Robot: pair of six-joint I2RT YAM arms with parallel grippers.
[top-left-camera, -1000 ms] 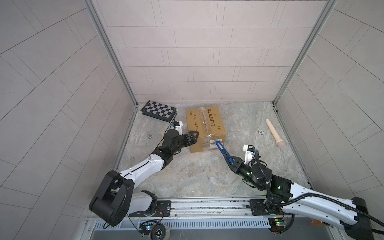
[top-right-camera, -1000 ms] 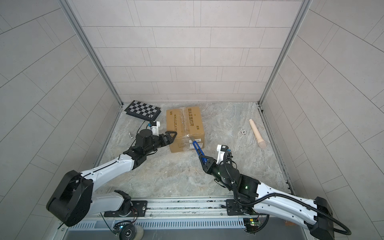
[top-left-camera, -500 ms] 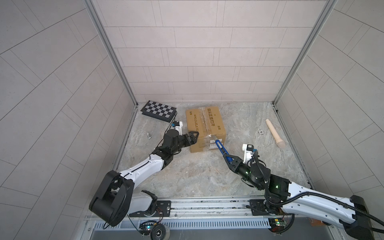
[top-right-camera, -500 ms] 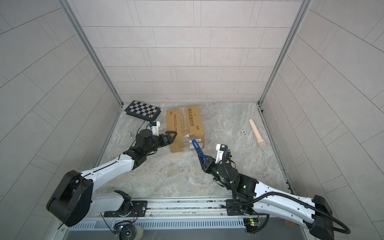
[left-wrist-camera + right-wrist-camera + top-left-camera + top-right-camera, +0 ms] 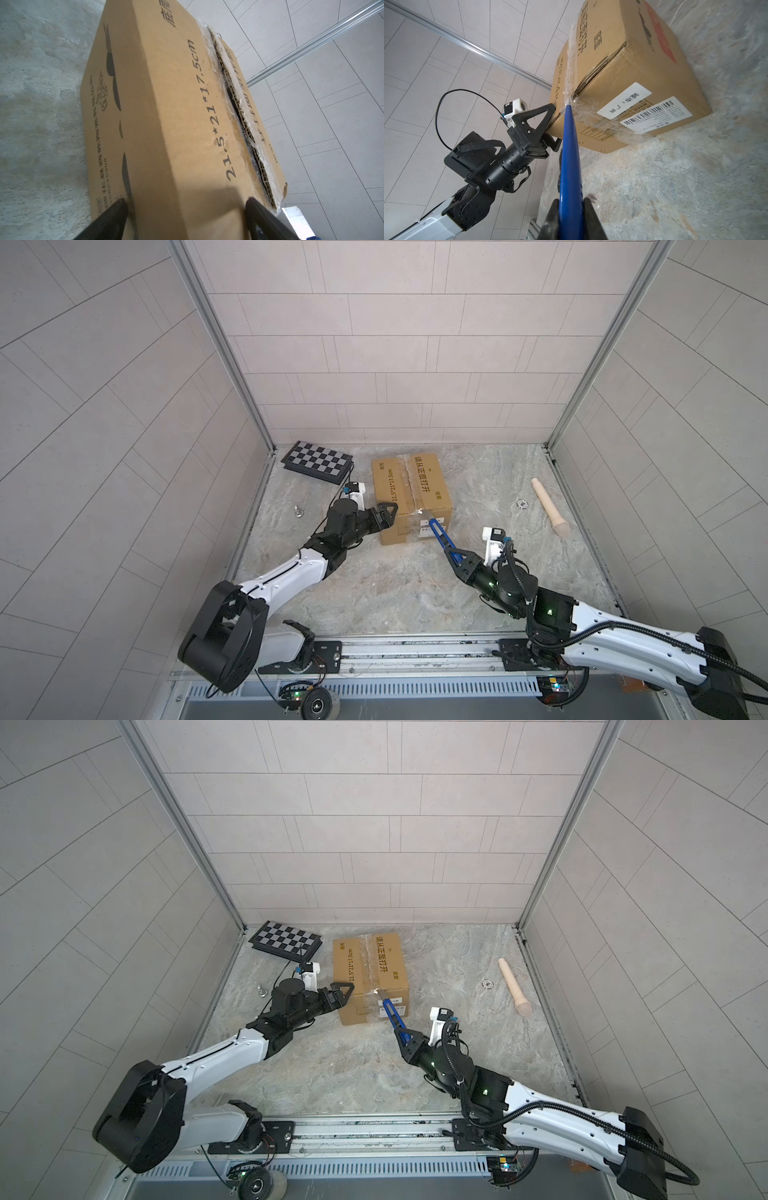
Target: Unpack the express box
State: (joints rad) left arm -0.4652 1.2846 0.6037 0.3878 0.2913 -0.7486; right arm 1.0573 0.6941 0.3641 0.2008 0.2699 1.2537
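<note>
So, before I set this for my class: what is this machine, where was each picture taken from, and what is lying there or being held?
Two robot arms, each ending in a two-fingered gripper, work on a stone-patterned surface. Two pictures look down from overhead, from twin cameras side by side; the other two come from a camera on each wrist. On the surface sit the express box (a brown taped carton), a chequered board, a pale stick and a small metal piece. The left gripper is open, its jaws straddling the box's near corner. The right gripper is shut on a blue tool, whose tip meets the clear tape at the box's seam.
</note>
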